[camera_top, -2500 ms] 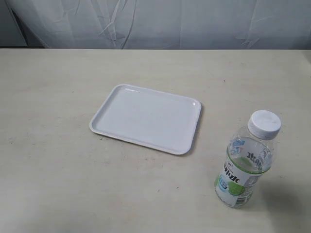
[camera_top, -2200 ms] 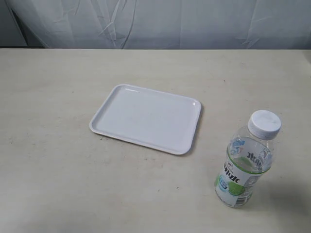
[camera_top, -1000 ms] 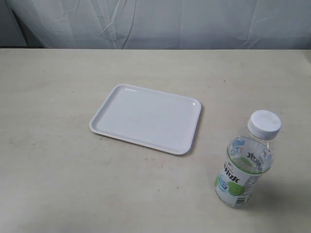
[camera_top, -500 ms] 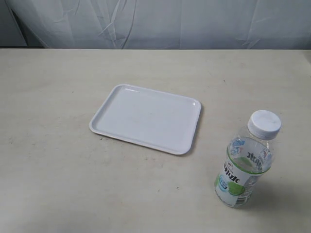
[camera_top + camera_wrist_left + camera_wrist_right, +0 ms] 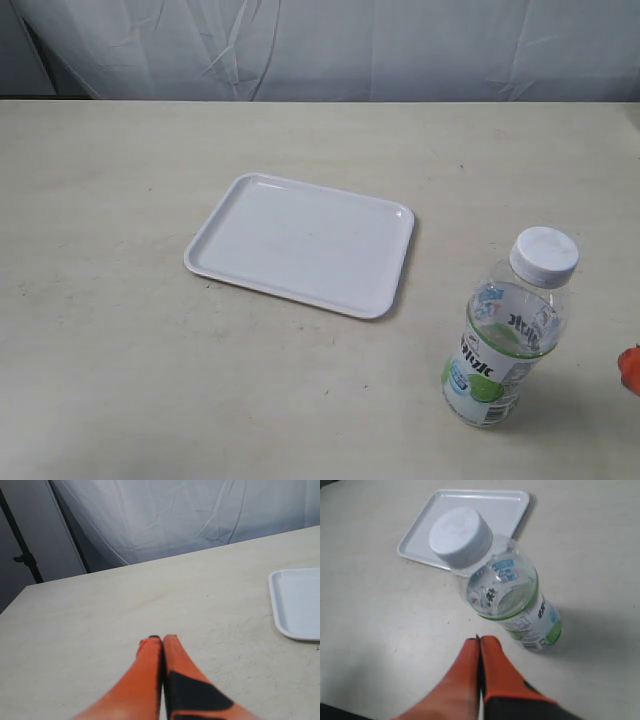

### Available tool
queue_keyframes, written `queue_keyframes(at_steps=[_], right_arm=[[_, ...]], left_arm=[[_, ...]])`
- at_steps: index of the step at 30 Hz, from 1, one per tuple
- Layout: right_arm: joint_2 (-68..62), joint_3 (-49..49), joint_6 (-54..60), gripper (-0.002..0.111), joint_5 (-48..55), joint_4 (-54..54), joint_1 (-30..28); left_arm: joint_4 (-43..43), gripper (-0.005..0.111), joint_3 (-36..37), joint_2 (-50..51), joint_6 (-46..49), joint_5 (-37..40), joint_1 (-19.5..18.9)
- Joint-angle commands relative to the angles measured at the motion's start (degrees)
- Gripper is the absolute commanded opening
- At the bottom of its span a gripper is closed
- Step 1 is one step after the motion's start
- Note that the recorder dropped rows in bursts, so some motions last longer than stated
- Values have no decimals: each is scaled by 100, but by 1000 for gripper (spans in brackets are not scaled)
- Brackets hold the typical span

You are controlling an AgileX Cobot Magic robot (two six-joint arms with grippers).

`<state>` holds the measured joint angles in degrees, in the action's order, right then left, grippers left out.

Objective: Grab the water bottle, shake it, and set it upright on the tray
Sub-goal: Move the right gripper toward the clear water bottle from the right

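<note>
The right hand (image 5: 631, 367), clenched empty like the left hand (image 5: 161, 639), has just edged into view near the one bottle (image 5: 505, 340), which stands apart from the one tray (image 5: 300, 243).

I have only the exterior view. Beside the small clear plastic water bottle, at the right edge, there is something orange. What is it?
Observer: The right tool; the right wrist view shows it shut, holding nothing.
Operator: Is it touching anything?
Observer: No, it points toward the water bottle, with a gap between.
Operator: And the left tool?
Observer: The left tool is shut too, empty, apart from the flat white rectangular plastic tray.
</note>
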<state>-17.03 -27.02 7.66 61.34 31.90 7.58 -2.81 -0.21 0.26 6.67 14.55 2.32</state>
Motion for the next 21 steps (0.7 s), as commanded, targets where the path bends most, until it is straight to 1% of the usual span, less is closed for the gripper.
queue_keyframes(at_steps=[1, 7, 10, 14, 18, 19, 21], right_arm=[[29, 273, 174, -1, -26, 88, -8], [29, 569, 309, -1, -163, 608, -8], [29, 669, 437, -1, -170, 657, -8], [19, 657, 437, -1, -368, 497, -8], [7, 657, 419, -1, -1033, 338, -8], [7, 637, 374, -1, -1194, 229, -8], [-79, 518, -38, -1, -1413, -392, -8]], left_arm=[[16, 0, 21, -26, -12, -38, 2], [16, 0, 21, -26, -12, -38, 2], [16, 0, 21, -26, -12, -38, 2], [16, 0, 21, -26, -12, -38, 2], [16, 0, 21, -26, -12, -38, 2], [16, 0, 21, -26, -12, -38, 2], [16, 0, 21, -26, -12, -38, 2]])
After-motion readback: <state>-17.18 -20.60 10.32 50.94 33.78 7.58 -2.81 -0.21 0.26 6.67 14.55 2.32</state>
